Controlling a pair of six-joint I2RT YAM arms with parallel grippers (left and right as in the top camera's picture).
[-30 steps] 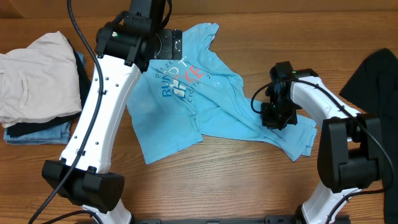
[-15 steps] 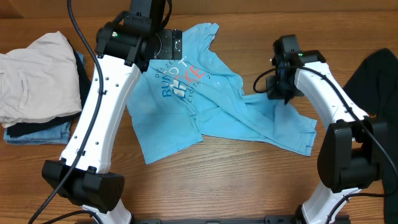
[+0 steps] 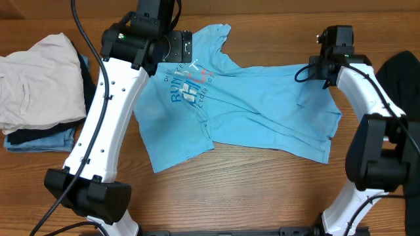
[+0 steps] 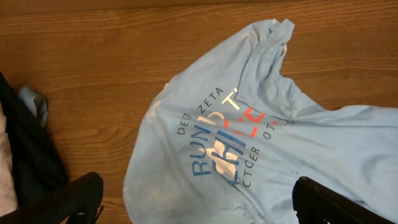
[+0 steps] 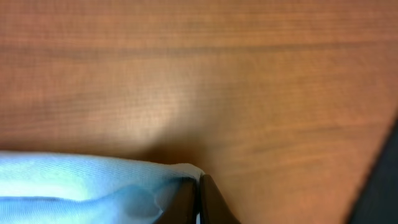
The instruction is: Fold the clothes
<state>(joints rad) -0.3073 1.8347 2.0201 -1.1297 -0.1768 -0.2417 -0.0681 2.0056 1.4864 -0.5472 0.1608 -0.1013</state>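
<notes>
Overhead, creased sky-blue T-shirt [image 3: 262,108], right tool [image 3: 325,71] pinching its edge

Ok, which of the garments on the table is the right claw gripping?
The sky-blue T-shirt with printed lettering, spread mid-table: the right claw pinches its far edge. The beige-topped pile at left and the black garment at right lie ungripped.

Warm brown wooden table [image 3: 262,196], evenly lit.
</notes>
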